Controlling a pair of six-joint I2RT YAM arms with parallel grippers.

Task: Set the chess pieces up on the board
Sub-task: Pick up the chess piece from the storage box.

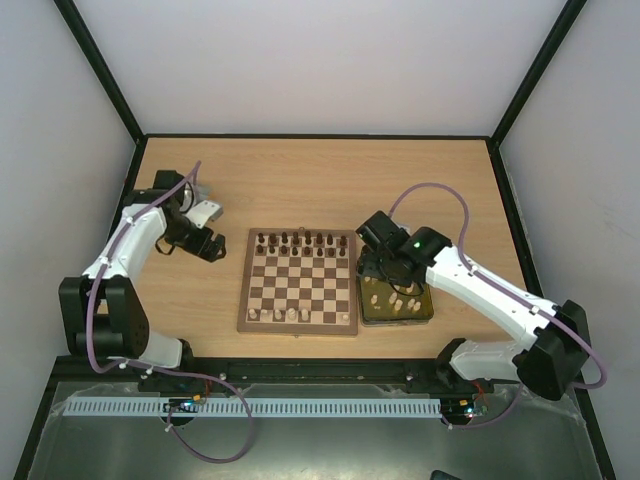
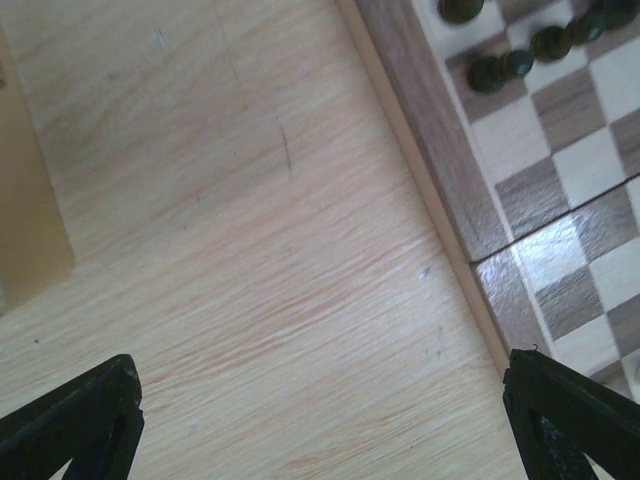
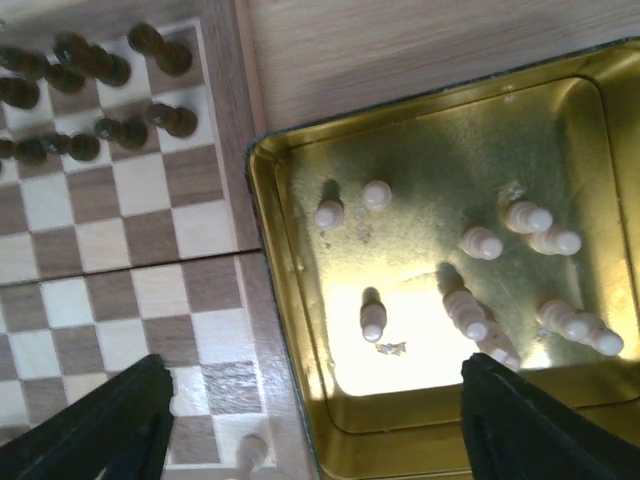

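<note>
The board lies mid-table. Dark chess pieces fill its far rows, and a few cream pieces stand on the near row. Several cream pieces lie or stand in the gold tray to the board's right. My right gripper hangs open over the tray's far left corner. One finger is above the board's edge and nothing is between the fingers. A cream pawn stands just beyond it. My left gripper is open over bare table left of the board, holding nothing.
A tan shape shows at the left edge of the left wrist view. The gold tray touches the board's right border. Black frame rails border the table.
</note>
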